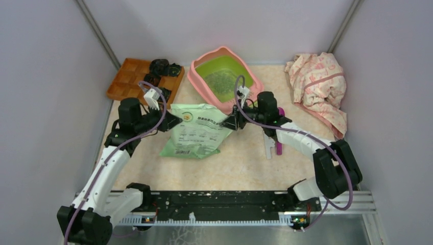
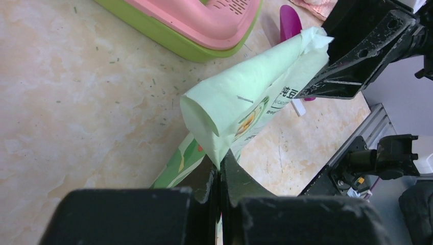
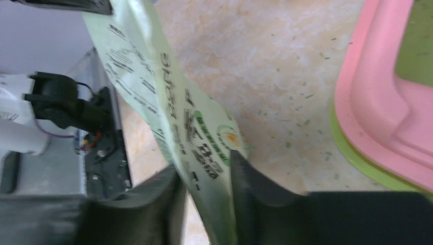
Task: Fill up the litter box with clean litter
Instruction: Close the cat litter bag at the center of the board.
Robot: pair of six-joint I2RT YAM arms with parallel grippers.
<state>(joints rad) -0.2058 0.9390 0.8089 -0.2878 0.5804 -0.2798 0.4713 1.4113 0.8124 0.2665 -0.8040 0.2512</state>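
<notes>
Pale green bag spanning both grippers: left gripper pinches its nine-o'clock corner, right gripper straddles the three-o'clock corner, grip indeterminate; litter box at one o'clock.

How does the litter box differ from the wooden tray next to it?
The litter box is rounded plastic, a lime green basin with a pink rim. The wooden tray is orange-brown, square-cornered and split into compartments. The litter box holds a speckled patch of dark litter, while the wooden tray holds a few black items at its right end. The litter box has taller walls than the wooden tray. Both are open-topped and lie flat, side by side.
</notes>
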